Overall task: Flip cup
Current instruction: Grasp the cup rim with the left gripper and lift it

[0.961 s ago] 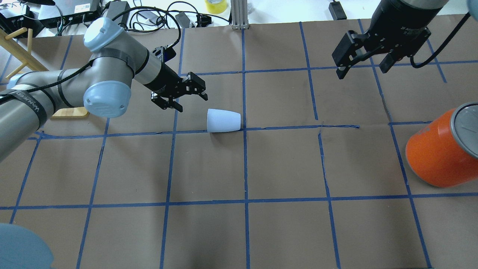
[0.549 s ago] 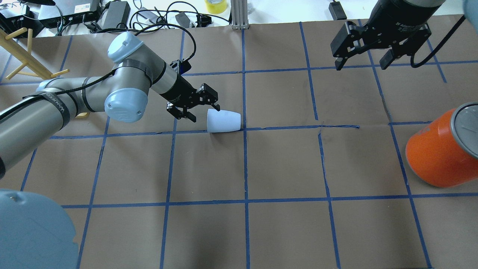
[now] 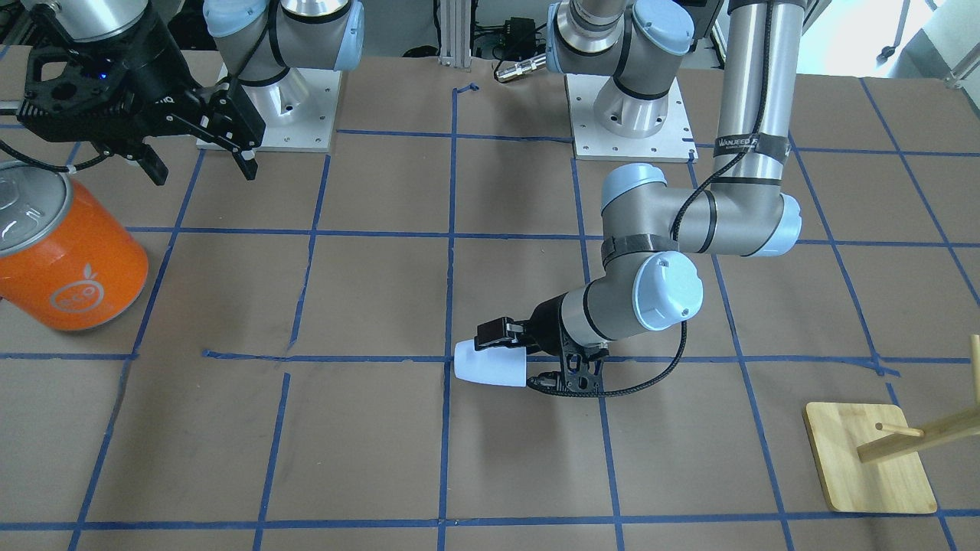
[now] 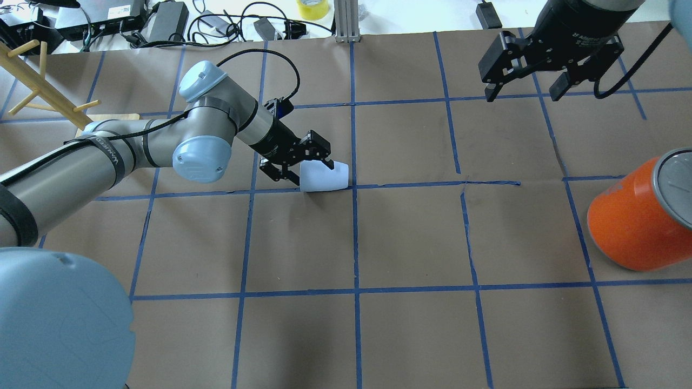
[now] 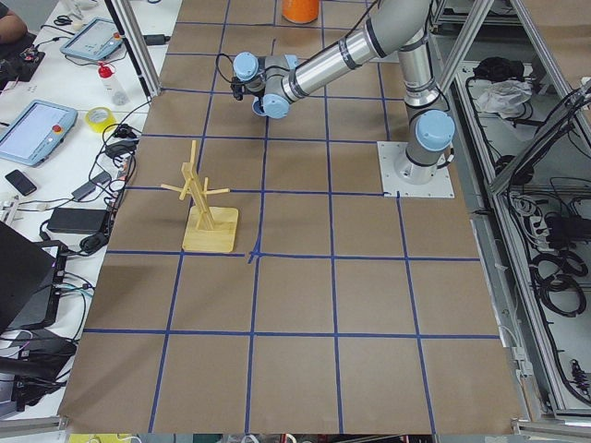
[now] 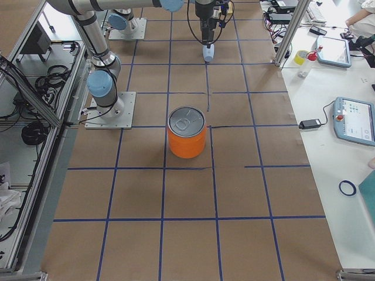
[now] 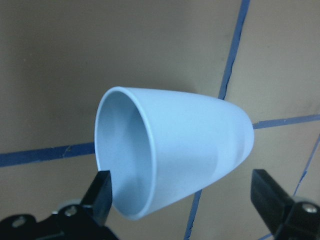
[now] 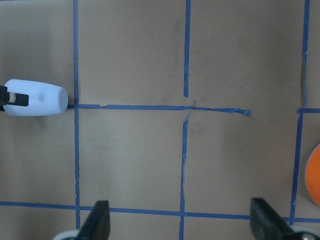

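Note:
The cup [image 4: 328,178] is a small pale blue-white tumbler. It lies on its side on the brown paper, its mouth toward my left arm. It also shows in the front view [image 3: 490,370], the left wrist view [image 7: 190,145] and the right wrist view [image 8: 37,97]. My left gripper [image 4: 311,170] is open, low at the table, with one finger on each side of the cup's mouth end [image 3: 514,360]. In the left wrist view [image 7: 182,187] one finger is close to the rim and the other stands apart. My right gripper [image 4: 523,97] is open and empty, high at the far right [image 3: 203,172].
A big orange container [image 4: 632,227] with a grey lid stands near the right edge, also in the front view [image 3: 69,268]. A wooden peg rack [image 3: 869,459] stands at the far left [image 4: 38,86]. Cables and boxes lie beyond the table's far edge.
My left gripper has moved right along the table to the cup and now straddles its mouth end. The cup has not moved. The right gripper has shifted only slightly.

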You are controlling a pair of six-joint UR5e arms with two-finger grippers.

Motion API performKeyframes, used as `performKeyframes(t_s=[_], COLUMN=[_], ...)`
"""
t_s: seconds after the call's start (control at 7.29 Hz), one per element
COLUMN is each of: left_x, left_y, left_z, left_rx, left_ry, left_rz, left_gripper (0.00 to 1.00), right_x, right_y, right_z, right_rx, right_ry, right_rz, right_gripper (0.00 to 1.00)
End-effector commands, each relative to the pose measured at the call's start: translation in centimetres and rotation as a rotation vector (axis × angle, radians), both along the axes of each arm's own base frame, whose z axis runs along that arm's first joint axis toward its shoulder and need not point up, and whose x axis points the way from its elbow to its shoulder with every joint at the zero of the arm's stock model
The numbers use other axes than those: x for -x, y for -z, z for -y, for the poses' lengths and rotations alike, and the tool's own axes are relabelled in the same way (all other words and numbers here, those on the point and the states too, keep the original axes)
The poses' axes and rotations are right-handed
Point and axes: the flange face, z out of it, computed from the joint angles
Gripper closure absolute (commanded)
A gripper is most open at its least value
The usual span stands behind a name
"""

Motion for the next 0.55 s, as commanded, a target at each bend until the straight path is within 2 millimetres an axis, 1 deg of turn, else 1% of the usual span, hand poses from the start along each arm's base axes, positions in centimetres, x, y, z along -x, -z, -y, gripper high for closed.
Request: performKeyframes(t_s=[0.0, 0.14, 0.27, 0.41], left_x=[0.3, 0.5, 0.5, 0.4], left_y=[0.1, -0.2, -1.3, -2.8], left_z=[0.2, 0.4, 1.2, 2.5], left_rx=[0.005, -0.019, 0.002, -0.004], left_ry=[-0.002, -0.051, -0.083, -0.156], left_rz=[-0.006, -0.025, -0.027, -0.009], left_gripper=[0.93, 1.0, 1.0, 1.0], right_x=[0.1, 0.1, 0.1, 0.0], right_y=[0.1, 0.1, 0.2, 0.2], right_z=[0.1, 0.1, 0.0, 0.0], right_rx=[-0.002, -0.002, -0.005, -0.005], right_ry=[-0.001, 0.0, 0.001, -0.001], right_rz=[-0.002, -0.002, -0.002, -0.001], right_gripper=[0.0, 0.0, 0.0, 0.0])
